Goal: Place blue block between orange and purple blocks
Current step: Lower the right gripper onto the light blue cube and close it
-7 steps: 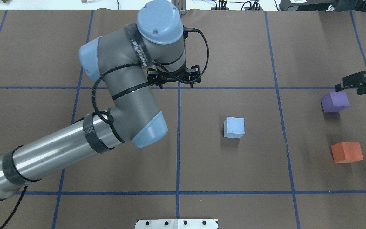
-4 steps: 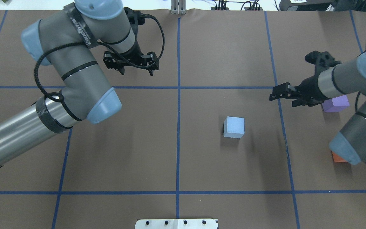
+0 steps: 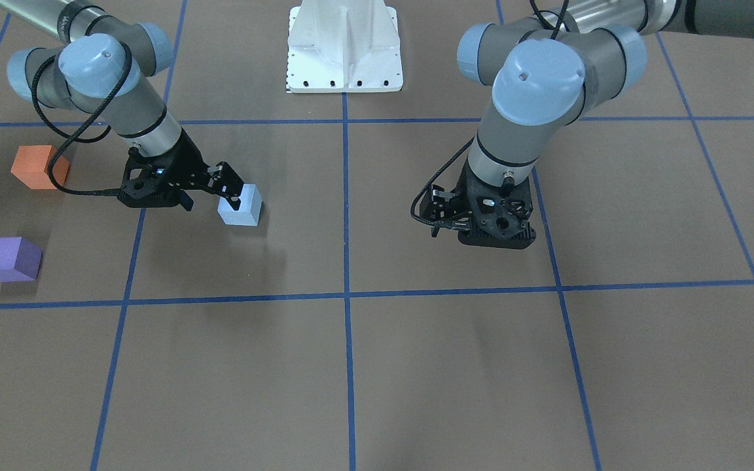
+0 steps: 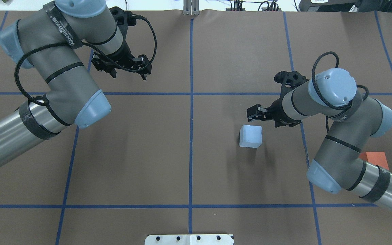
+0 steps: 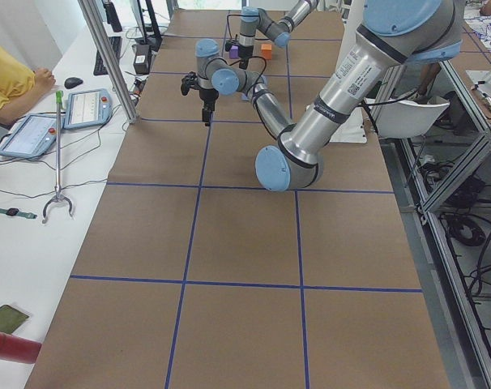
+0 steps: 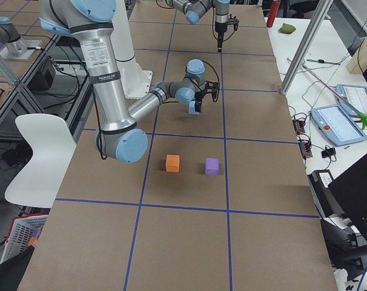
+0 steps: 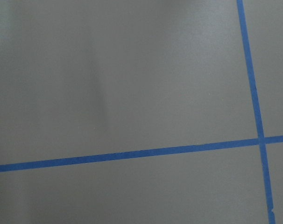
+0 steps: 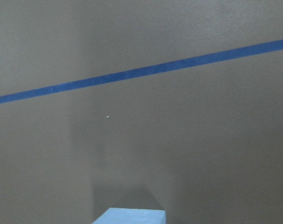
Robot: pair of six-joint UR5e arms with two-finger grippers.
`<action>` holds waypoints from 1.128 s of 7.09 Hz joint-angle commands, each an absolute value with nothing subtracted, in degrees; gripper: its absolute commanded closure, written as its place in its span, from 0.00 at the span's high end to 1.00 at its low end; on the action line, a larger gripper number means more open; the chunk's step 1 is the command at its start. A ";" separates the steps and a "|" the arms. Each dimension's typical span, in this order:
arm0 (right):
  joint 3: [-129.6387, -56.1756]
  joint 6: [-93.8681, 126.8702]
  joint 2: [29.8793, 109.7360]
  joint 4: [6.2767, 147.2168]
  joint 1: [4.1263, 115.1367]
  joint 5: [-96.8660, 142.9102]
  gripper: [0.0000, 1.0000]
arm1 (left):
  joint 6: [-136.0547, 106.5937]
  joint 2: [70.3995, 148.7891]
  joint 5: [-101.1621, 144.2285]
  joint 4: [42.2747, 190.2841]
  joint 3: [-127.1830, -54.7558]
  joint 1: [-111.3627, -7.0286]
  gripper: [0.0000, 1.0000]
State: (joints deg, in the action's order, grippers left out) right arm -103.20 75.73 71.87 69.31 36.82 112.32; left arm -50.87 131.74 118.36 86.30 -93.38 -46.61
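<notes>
The light blue block (image 4: 250,136) sits on the brown table, right of the middle; it also shows in the front view (image 3: 241,207). My right gripper (image 4: 254,114) hovers open just beyond its far edge, close to it and not holding it. The right wrist view shows only the block's top edge (image 8: 130,216). The orange block (image 3: 38,167) and purple block (image 3: 9,260) sit apart near the table's right end. In the overhead view the orange block (image 4: 375,158) is half hidden and the purple one is hidden behind my right arm. My left gripper (image 4: 128,70) is open and empty, far left.
The brown table is marked with blue tape lines (image 4: 191,102). The white robot base plate (image 3: 344,49) is at the near edge. The side views show operators' desks with tablets (image 5: 87,105) beyond the table.
My right arm has swung in from the right edge, leftward to just beside the blue block. My left arm has drawn back to the far left. No block has moved.
</notes>
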 commanded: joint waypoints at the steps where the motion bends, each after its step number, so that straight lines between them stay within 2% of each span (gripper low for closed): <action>1: -103.10 75.76 70.93 71.10 34.46 110.05 0.99 | -51.15 131.66 118.21 86.31 -93.25 -46.32 1.00; 5: -102.39 75.67 71.19 71.89 29.89 105.47 0.99 | -51.24 131.49 118.21 86.40 -92.99 -46.41 1.00; 7: -101.26 75.67 68.83 75.40 29.44 105.29 0.98 | -51.24 131.48 118.21 86.40 -92.99 -46.32 1.00; 8: -100.82 75.59 68.73 75.41 29.44 104.94 0.89 | -51.24 131.31 118.21 86.31 -92.99 -46.32 1.00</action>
